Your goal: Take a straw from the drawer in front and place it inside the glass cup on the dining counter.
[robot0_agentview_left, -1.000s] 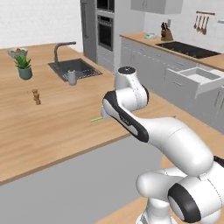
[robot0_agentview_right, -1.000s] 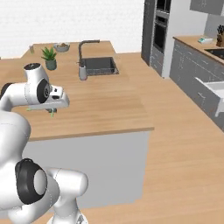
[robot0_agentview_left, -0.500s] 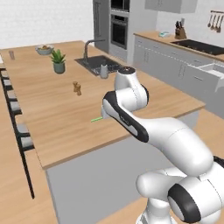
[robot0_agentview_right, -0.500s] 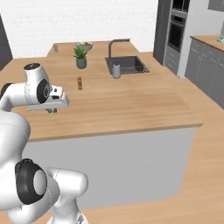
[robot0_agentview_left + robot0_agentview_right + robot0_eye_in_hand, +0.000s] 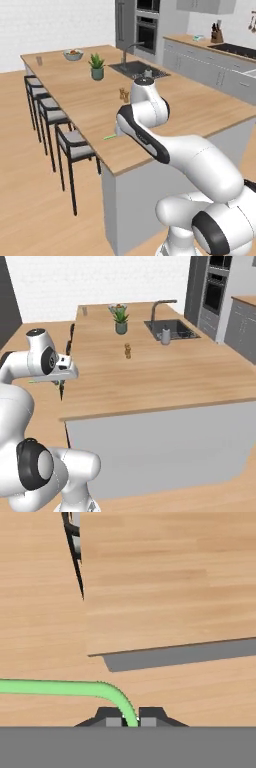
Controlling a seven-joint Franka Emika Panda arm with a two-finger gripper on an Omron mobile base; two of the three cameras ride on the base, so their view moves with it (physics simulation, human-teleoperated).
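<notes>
Transport step in hand. The fingers (image 5: 114,719) grasp the straw (image 5: 60,688) (bent, trailing sideways) at the dining tabletop's (image 5: 100,107) near corner. Next: carry it toward the distant glass cup (image 5: 39,60), then align above its rim.

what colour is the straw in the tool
Light green. The straw shows best in the hand view, pinched between the tool tips.

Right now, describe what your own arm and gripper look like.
The arm is made of smooth, rounded white segments with dark grey to black bands and caps at the joints, one large round dark cap low on the base. No cables or markings show. The gripper ends in two small dark fingers with lighter grey pads.
</notes>
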